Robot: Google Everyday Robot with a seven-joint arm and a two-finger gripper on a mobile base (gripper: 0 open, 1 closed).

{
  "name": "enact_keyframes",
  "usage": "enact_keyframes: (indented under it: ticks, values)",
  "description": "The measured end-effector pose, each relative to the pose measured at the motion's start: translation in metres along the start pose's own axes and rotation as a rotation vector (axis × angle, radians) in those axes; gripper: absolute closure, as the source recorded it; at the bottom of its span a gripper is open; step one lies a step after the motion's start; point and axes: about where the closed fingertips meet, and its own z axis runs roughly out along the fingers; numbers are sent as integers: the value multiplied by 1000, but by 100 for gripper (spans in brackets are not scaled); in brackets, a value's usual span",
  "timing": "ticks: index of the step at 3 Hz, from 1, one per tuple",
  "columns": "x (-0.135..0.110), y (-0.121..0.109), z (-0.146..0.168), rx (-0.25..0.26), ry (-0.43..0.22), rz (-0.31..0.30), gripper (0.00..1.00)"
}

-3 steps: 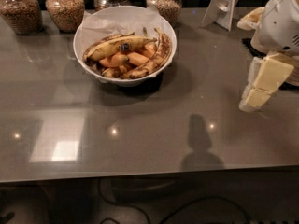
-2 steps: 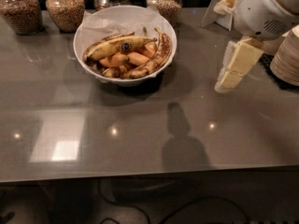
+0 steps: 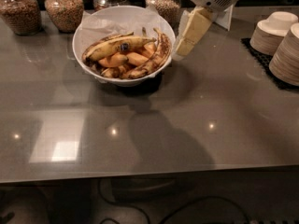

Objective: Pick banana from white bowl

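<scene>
Four jars (image 3: 65, 6), one bowl (image 3: 117, 80), two whole bananas (image 3: 122, 45) and two paper-bowl stacks (image 3: 275, 29) are counted; one gripper (image 3: 183, 48) is seen beside the bowl.

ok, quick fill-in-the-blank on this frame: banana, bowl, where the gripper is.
1. The banana carries a small dark round ____ at mid-length.
2. It lies in the ____ bowl, not touched by the gripper.
3. The gripper hovers outside the bowl's rim, on the side toward the stacks of paper ____.
4. Behind the bowl stand ____ glass jars.
Missing words: sticker; white; bowls; four.
</scene>
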Motion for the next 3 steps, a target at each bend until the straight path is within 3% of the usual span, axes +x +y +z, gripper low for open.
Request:
enact_keyframes:
  ticks: [1, 3]
  values:
    - [0, 0, 0, 0, 0, 0, 0]
    - [7, -32, 26, -15, 26, -115, 0]
